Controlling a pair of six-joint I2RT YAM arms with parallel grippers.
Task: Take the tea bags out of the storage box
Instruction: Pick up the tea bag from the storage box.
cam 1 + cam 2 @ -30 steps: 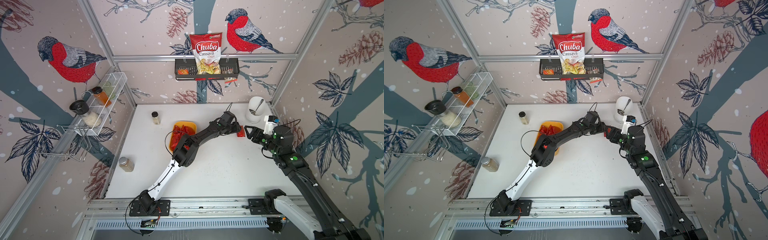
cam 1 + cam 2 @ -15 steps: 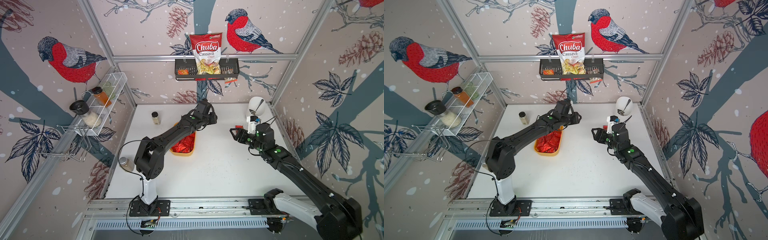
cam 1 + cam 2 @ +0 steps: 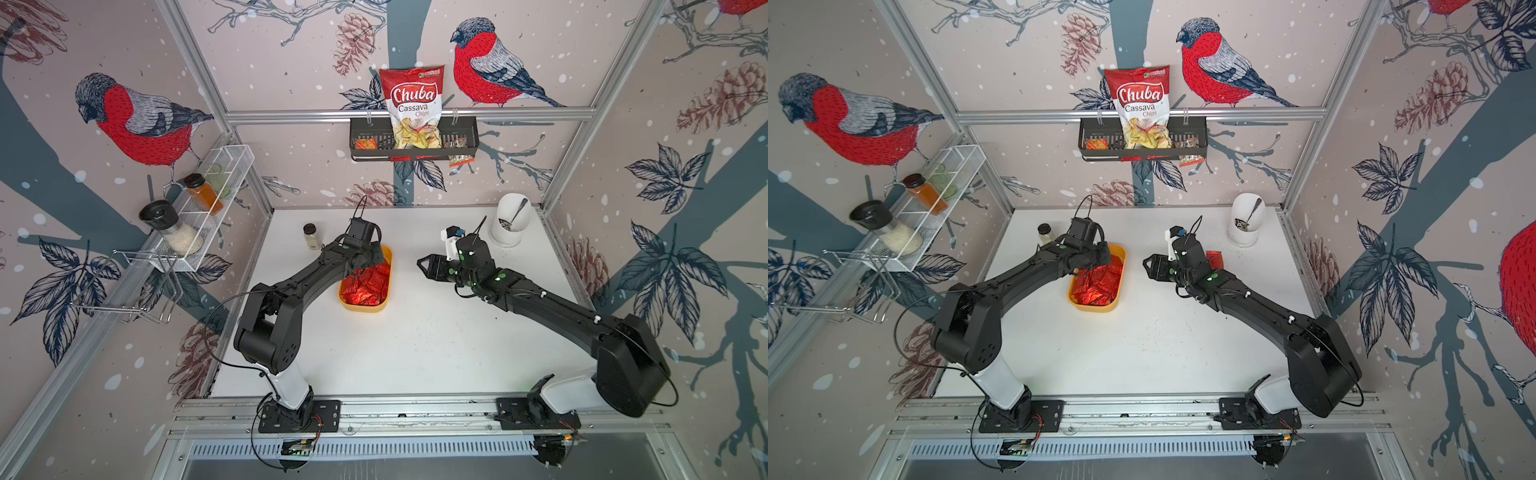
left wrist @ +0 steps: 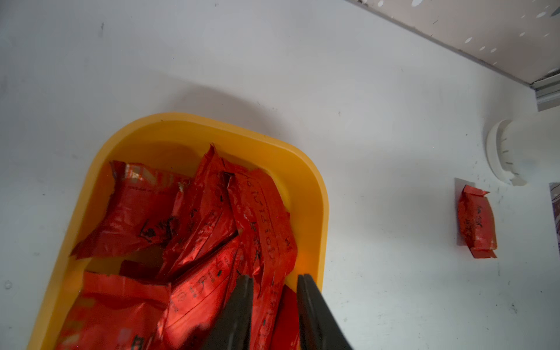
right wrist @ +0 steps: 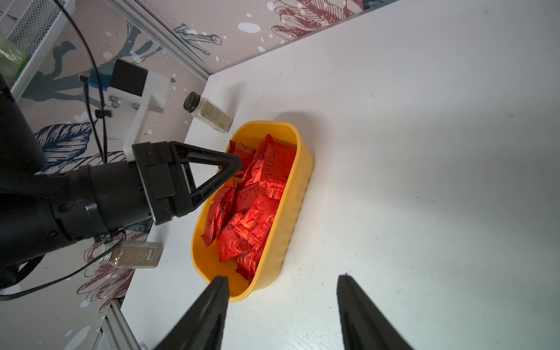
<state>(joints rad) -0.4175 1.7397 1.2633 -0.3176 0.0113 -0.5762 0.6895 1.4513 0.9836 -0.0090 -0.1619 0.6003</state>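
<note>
The yellow-orange storage box (image 3: 365,307) (image 3: 1096,308) sits on the white table with several crinkled red foil tea bags (image 3: 368,282) (image 4: 206,212) (image 5: 254,212) piled inside. My left gripper (image 4: 274,277) (image 3: 369,261) reaches down into the box's far end. Its jaws are narrow but apart, with one upright tea bag between them beside the box wall. To the right of the box my right gripper (image 5: 283,276) (image 3: 420,264) hovers over bare table, wide open and empty. A single tea bag (image 4: 477,224) (image 3: 1214,259) lies on the table near the white cup.
A white cup (image 3: 509,224) with a spoon stands at the back right. One spice jar (image 3: 311,236) is behind the box and another (image 5: 136,254) sits at the table's left edge. On the walls hang a black basket (image 3: 465,143) with a chips bag and a white mesh rack (image 3: 199,208).
My left gripper swung back from the right side of the table into the box and its jaws narrowed. My right gripper moved left toward the box.
</note>
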